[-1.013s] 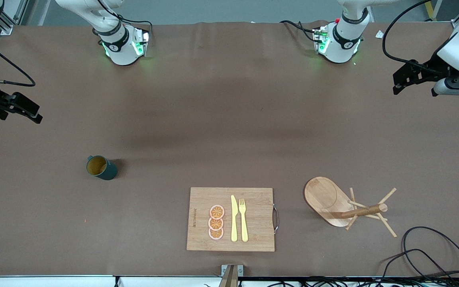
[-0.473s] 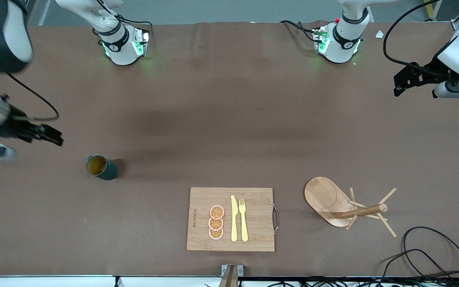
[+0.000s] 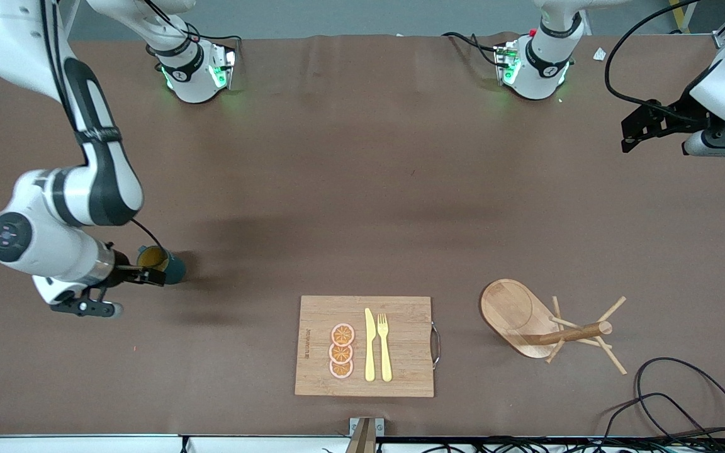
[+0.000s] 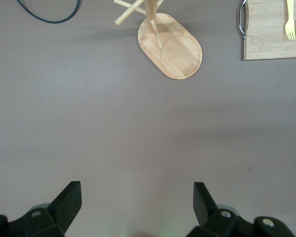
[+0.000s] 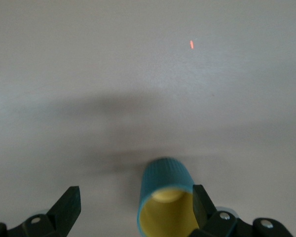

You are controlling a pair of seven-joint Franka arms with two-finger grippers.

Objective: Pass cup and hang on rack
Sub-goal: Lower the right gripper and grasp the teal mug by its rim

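Right wrist view shows the right gripper (image 5: 133, 210) spread wide above the cup (image 3: 162, 265), still coming down; the left gripper (image 4: 137, 207) waits, wide, above the desk (image 3: 350, 189).

From my station, the right pincer (image 3: 148, 275) is coming down toward the cup (image 3: 162, 265), which stands on the worktop (image 3: 350, 189) toward the right arm's end. The left pincer (image 3: 630, 133) hangs apart over the worktop; the rack (image 3: 548, 324) lies nearer the camera, beside the cutting board (image 3: 365, 346).
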